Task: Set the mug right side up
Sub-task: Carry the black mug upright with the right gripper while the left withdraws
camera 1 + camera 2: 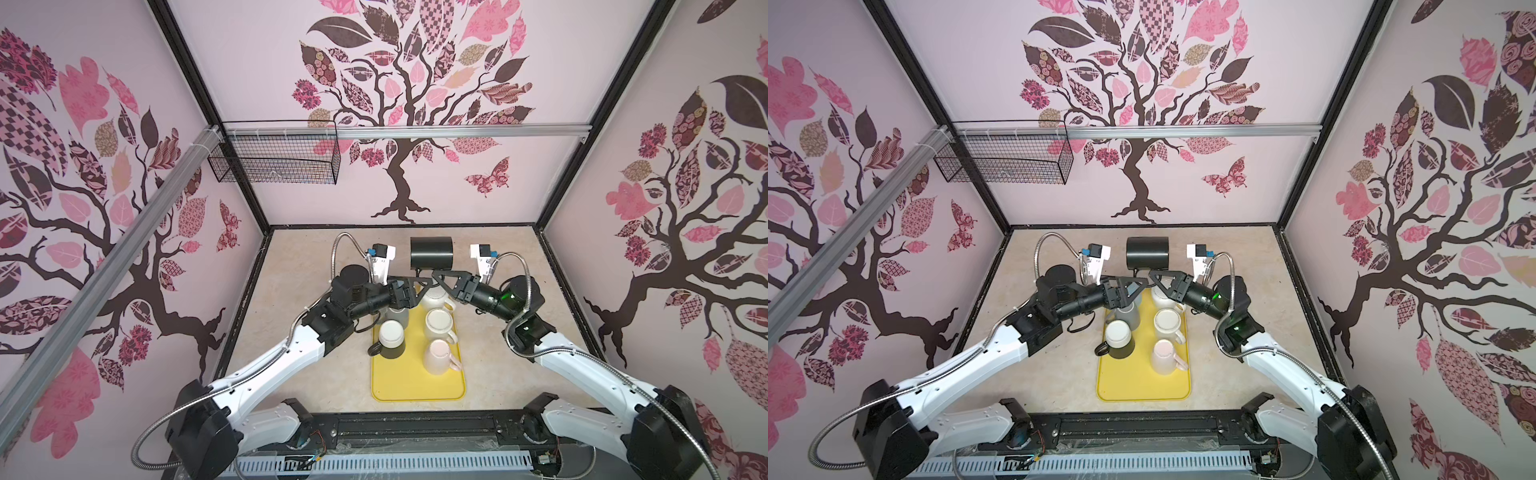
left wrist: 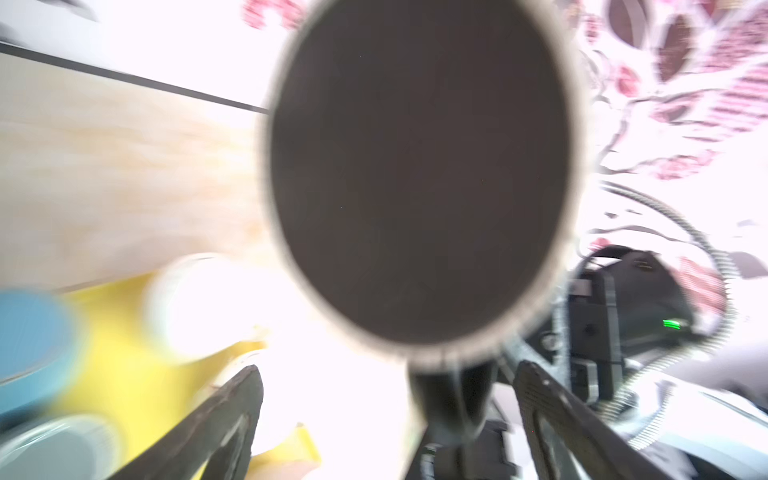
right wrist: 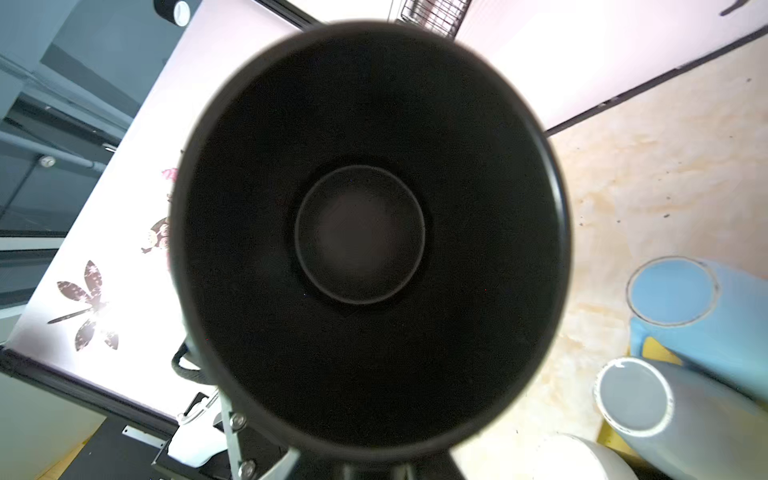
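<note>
Black mug [image 1: 431, 251], and I'm seeing black inside it too. Tray [image 1: 415, 390] is bright yellow. One pale pink mug [image 1: 436, 359], two cream mugs [image 1: 439, 326], one grey mug [image 1: 1128, 318], one light blue mug [image 3: 706, 332]. Table [image 1: 498, 374] is mottled beige. Walls [image 1: 519, 187] around me are pale pink with dark brown trees, the leaves in pink florals and checks.

Lighting bright and even in both top views, bending the walls [image 1: 104, 249] at the edges. Smearing and blowing out to white around the mug [image 2: 419, 174] in the left wrist view.
</note>
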`<state>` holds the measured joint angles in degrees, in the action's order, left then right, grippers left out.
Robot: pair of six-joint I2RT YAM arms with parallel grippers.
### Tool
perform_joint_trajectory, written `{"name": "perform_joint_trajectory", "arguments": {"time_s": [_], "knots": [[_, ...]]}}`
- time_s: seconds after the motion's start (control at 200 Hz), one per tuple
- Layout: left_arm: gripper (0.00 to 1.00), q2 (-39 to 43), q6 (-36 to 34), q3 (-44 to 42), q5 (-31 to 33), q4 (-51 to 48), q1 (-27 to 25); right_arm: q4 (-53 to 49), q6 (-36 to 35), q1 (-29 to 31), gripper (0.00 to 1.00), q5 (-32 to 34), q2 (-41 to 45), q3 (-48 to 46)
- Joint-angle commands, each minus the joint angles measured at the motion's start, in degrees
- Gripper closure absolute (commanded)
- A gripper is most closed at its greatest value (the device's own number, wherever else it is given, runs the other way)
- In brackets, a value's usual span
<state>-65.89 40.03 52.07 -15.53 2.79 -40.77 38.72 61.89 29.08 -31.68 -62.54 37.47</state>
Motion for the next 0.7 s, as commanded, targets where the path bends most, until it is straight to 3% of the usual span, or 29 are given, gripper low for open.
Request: {"name": "perform_joint_trajectory", "arguments": {"time_s": [0.0, 0.135, 0.215, 0.305, 0.42, 0.585, 0.695], "knots": [[0.03, 6.0, -7.4, -0.9, 13.9, -12.7, 0.6, -1.1, -4.4, -0.7, 1.0, 2.3, 2.1, 5.9], [0.03, 10.2, -9.8, -0.3, 17.0, -20.8, 0.9, -7.4, -5.3, -6.6, 1.0, 2.3, 0.9, 8.5], [0.03, 12.6, -12.5, -0.7, 19.6, -25.5, 1.0, -16.9, -13.3, -10.6, 1.0, 4.3, -0.1, 12.7], [0.03, 15.8, -13.7, -3.0, 22.8, -25.7, 0.9, -33.9, -27.8, -11.0, 1.0, 13.8, -3.3, 21.9], [0.03, 17.1, -13.7, -3.9, 25.8, -26.6, 0.9, -44.2, -38.1, -11.1, 1.0, 25.1, -8.4, 29.2], [0.03, 15.6, -13.8, -3.9, 27.2, -27.0, 1.0, -53.2, -46.0, -11.7, 1.0, 37.6, -16.7, 37.0], [0.03, 14.7, -13.8, -3.8, 26.3, -27.0, 0.9, -55.6, -47.5, -14.2, 1.0, 38.6, -20.8, 39.6]]}}
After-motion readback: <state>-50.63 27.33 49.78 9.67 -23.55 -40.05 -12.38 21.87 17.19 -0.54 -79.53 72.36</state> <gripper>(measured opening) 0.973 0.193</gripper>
